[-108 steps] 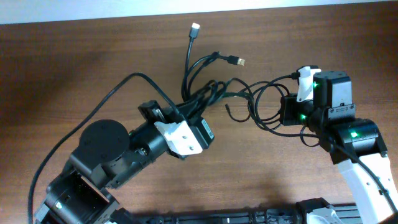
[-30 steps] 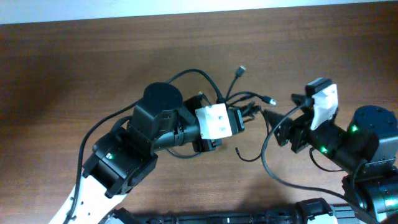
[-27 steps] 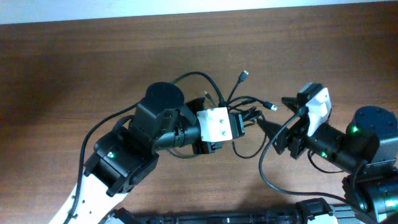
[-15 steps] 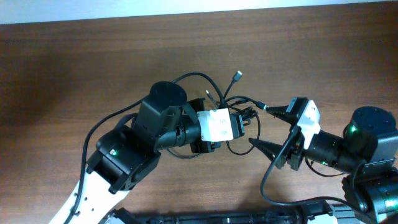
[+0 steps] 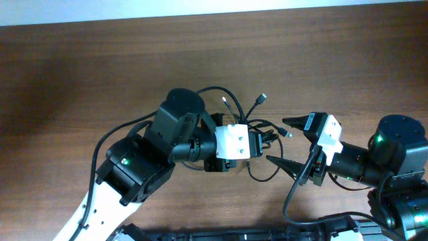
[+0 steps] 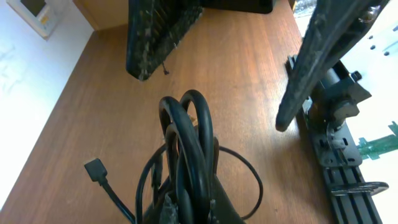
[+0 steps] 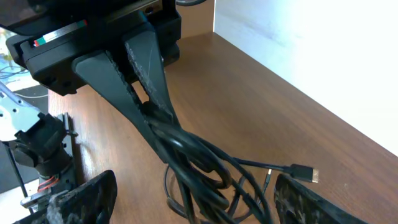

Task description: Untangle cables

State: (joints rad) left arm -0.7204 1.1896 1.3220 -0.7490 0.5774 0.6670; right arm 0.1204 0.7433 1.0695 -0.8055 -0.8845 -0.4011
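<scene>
Two arms crowd the middle of the wooden table (image 5: 80, 60), and the risk sits right where they meet. On one side, the left gripper (image 5: 263, 137) is pinched tight on the cables (image 5: 249, 119), with the whole bundle trapped in one bite. Any pull from the other arm could drag the lot along as one knot instead of freeing a strand.

Facing it, the right gripper (image 5: 286, 142) is spread wide, its fingers either side of the bundle's outer end and very near the left fingers. Closing here could catch several cords at once, or knock into the left gripper. A hard tug could also cinch the loops tighter, or snatch the bundle out of the grip.

Now the cables themselves: thin black cords, doubled into several stacked loops that stand up from the left fingers in the left wrist view. One slack loop hangs above the wood, and loose tails fan out toward the far edge.

Smallest of all are the plug ends (image 5: 263, 98). One is a flat black plug (image 6: 94, 168), another a metallic-tipped plug (image 7: 303, 170).
</scene>
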